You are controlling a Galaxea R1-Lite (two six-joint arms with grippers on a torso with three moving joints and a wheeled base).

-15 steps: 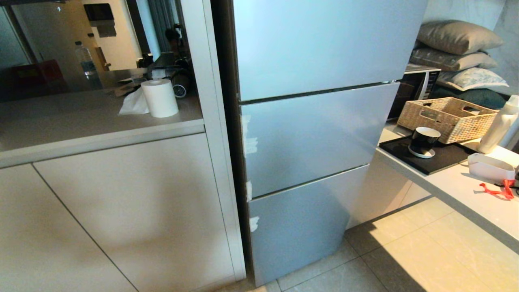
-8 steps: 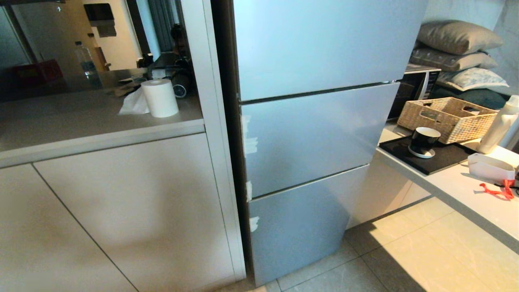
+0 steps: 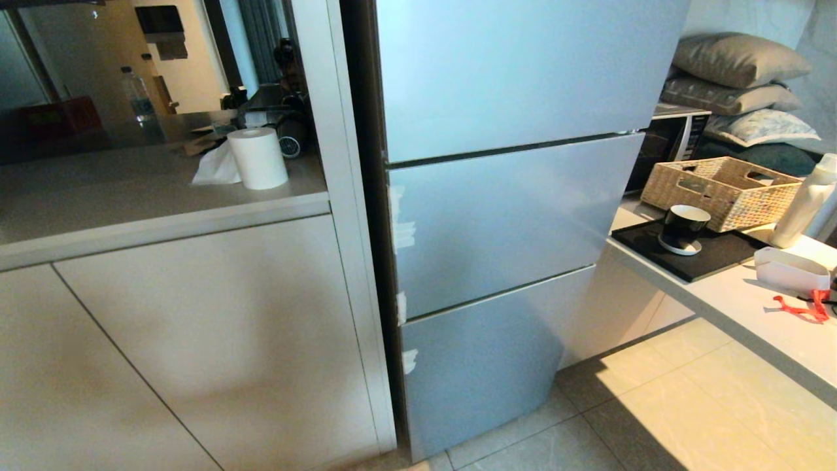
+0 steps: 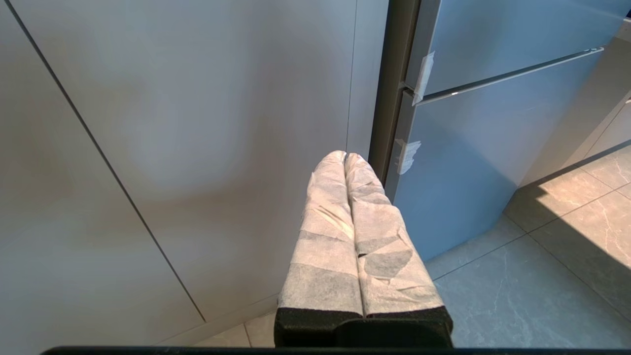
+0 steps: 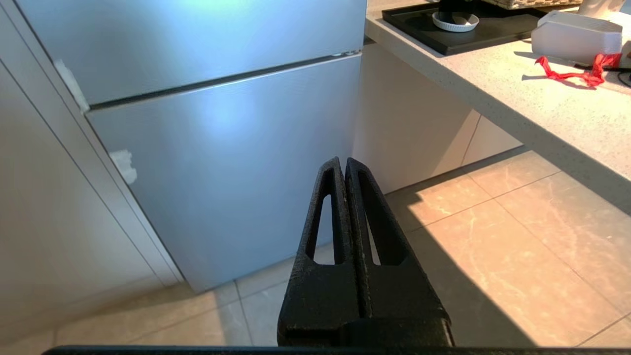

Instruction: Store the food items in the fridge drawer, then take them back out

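Before the robot stands the fridge (image 3: 510, 216), the largest thing in view, with all three of its silver fronts shut flush: upper door, middle front and lowest front alike. No gap shows at any seam, and white tape tabs (image 3: 400, 226) sit along the left, opening-side edge. The fridge drawer itself is therefore not visible; it cannot be said from these views which front conceals it.

To the fridge's left runs a pale cabinet (image 3: 196, 340) under a desk (image 3: 131, 190) that carries a paper roll (image 3: 257, 157). To its right a second desk (image 3: 752, 314) carries a wicker basket (image 3: 722, 190), a dark tray (image 3: 693, 252) with a cup (image 3: 682, 229) on it, a white box (image 3: 790, 269) and a red strap (image 3: 803, 306). No tomato or other food item is seen on either desk, on the floor, or in either tool.

Neither arm appears in the head view. The left tool (image 4: 345, 157), its fingers wrapped in pale cloth, has them pressed together and empty, pointing at the seam between cabinet and fridge. The right tool (image 5: 344, 161), bare black, is likewise fully closed on nothing, facing the lowest fridge front above the tiled floor (image 5: 493, 236).

Judgement: nothing of the task shows as in progress. Either no step is begun, or the whole cycle is finished and the fridge reclosed; the pictures do not settle which. If unbegun, opening the fridge, finding the food, storing and retrieving all remain.
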